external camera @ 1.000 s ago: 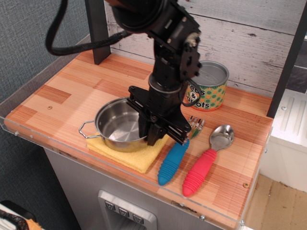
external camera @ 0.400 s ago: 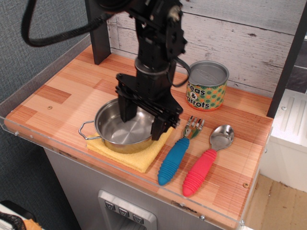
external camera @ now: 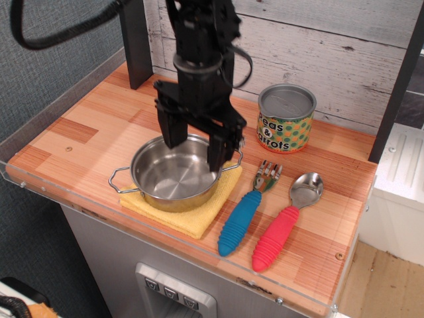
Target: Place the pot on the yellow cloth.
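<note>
The shiny steel pot (external camera: 172, 177) sits upright on the yellow cloth (external camera: 192, 211) near the table's front edge. One wire handle sticks out to the left and the other to the right. My gripper (external camera: 193, 147) hangs just above the pot's far rim. Its two black fingers are spread wide apart and hold nothing. The cloth shows under and in front of the pot, mostly to the right.
A peas-and-carrots tin can (external camera: 285, 118) stands at the back right. A blue-handled fork (external camera: 245, 211) and a red-handled spoon (external camera: 285, 224) lie right of the cloth. A black post (external camera: 135, 41) stands at the back left. A clear rail edges the table.
My gripper let go of the pot's right rim, opened, rose and moved back and left. The pot stays on the cloth.
</note>
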You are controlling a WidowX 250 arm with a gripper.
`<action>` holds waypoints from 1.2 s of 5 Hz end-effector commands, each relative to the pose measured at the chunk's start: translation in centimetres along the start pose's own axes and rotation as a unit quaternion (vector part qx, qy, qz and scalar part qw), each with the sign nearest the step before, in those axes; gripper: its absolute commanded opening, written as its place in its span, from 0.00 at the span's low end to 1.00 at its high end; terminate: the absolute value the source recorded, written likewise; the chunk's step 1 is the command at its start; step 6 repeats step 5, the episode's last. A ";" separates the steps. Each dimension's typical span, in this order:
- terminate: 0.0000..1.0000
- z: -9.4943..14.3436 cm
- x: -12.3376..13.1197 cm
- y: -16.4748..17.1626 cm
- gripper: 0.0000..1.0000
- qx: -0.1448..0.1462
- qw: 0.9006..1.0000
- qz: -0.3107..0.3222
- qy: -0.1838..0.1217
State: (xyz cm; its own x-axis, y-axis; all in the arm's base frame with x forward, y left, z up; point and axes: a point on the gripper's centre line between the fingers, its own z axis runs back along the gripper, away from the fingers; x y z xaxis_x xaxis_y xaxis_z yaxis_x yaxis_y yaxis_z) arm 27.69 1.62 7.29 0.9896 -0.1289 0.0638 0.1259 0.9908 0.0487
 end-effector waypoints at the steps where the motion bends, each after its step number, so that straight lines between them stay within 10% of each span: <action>1: 0.00 2.2 2.4 4.0 1.00 -0.017 0.995 0.081 -0.053; 4: 0.00 2.7 2.9 7.3 1.00 0.001 0.990 0.131 -0.062; 5: 1.00 2.7 2.9 7.3 1.00 0.001 0.990 0.131 -0.062; 6: 1.00 2.7 2.9 7.3 1.00 0.001 0.990 0.131 -0.062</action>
